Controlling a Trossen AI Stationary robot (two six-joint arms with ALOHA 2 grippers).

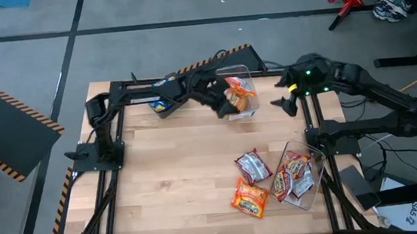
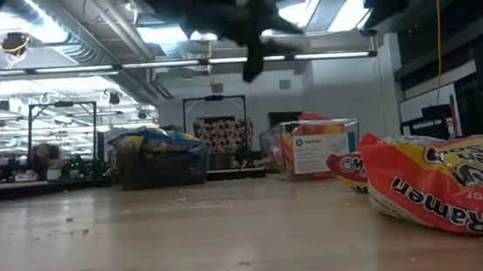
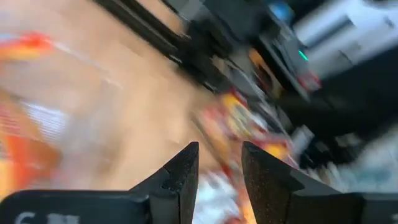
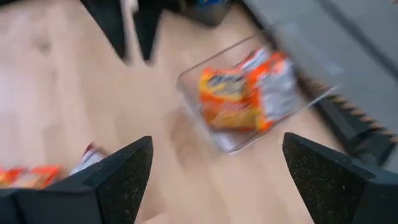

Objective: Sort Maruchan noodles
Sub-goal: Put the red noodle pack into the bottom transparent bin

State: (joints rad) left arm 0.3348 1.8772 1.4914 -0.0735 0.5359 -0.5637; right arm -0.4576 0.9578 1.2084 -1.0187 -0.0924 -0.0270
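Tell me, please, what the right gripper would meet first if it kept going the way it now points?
Probably the clear bin holding orange noodle packets: in the right wrist view it sits straight ahead between the open fingers, with bare table before it. Depth is hard to judge.

Wooden table point(image 1: 176, 180), three clear bins point(image 1: 242, 80), two loose noodle packets point(image 1: 250, 197) near the front

In the left wrist view the table point(image 3: 124, 112) and the noodle packets point(image 3: 249, 127) smear into streaks, their printing unreadable. In the low view the near orange packet point(image 2: 456, 187) is cut off by the right edge, and the arms overhead are dark, cropped shapes. From above, the far left bin point(image 1: 163, 104) is mostly hidden under the left arm.
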